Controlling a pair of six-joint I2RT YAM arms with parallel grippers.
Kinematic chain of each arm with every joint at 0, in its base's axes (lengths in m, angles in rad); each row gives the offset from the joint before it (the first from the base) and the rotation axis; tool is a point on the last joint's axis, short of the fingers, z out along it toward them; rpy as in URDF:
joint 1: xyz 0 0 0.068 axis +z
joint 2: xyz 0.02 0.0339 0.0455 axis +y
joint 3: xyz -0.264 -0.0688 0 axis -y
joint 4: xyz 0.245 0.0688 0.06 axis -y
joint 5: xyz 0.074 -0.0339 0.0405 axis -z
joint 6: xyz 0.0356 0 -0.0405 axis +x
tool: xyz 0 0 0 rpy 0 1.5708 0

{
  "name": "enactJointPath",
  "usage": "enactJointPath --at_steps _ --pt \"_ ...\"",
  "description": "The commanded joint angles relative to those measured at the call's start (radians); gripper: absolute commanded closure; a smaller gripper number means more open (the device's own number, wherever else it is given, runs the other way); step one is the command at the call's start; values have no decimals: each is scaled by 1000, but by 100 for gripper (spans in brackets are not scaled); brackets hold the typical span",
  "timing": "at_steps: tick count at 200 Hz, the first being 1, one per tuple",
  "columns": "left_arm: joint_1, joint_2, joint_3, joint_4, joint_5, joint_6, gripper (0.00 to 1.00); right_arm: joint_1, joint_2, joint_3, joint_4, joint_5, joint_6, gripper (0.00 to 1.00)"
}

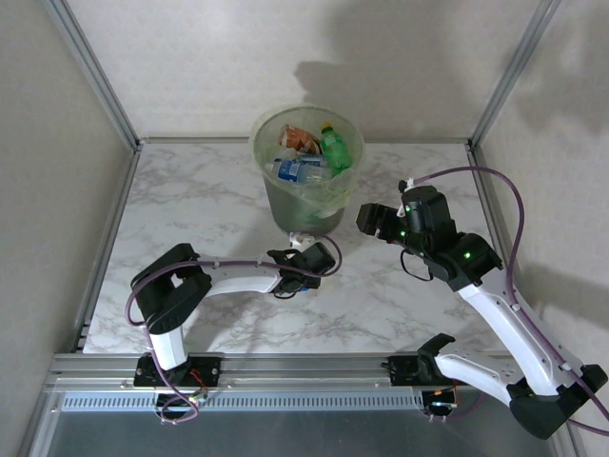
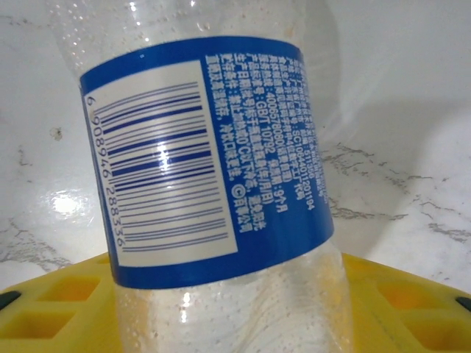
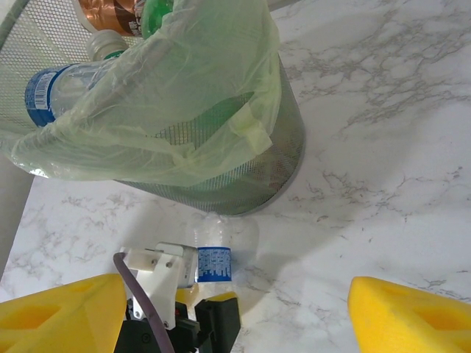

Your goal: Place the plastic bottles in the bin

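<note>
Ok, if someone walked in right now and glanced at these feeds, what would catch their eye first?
Probably the clear blue-labelled bottle looming in the left wrist view, pinched between the left gripper's yellow fingers at the foot of the bin. Next, the bin itself at the far middle of the table, already holding several bottles, a green bottle on top. The right gripper hangs open just right of it.

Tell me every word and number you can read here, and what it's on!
"6 908946 288336": beside the barcode on the blue label of the clear bottle.
"GB/T 10792": seemingly, in that label's white print; the rest is too small.
Labels on the bottles in the bin: too blurred.
</note>
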Motion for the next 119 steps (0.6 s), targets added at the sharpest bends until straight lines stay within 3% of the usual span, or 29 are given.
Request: enactJointPath --at_steps 1,30,62,99,119 --pt "-24 -54 -2 -65 -50 1 45 7 -10 11 21 0 5 21" --pt "-118 -89 16 -132 -143 51 46 6 -6 17 16 -10 6 21" --pt "-206 -163 12 -122 -175 72 47 -4 -4 44 11 -30 5 20" --pt "-216 -284 26 -58 -165 68 47 -18 9 101 1 -92 4 17" --pt "-216 -344 31 -3 -154 89 47 -18 27 113 17 -187 3 12"
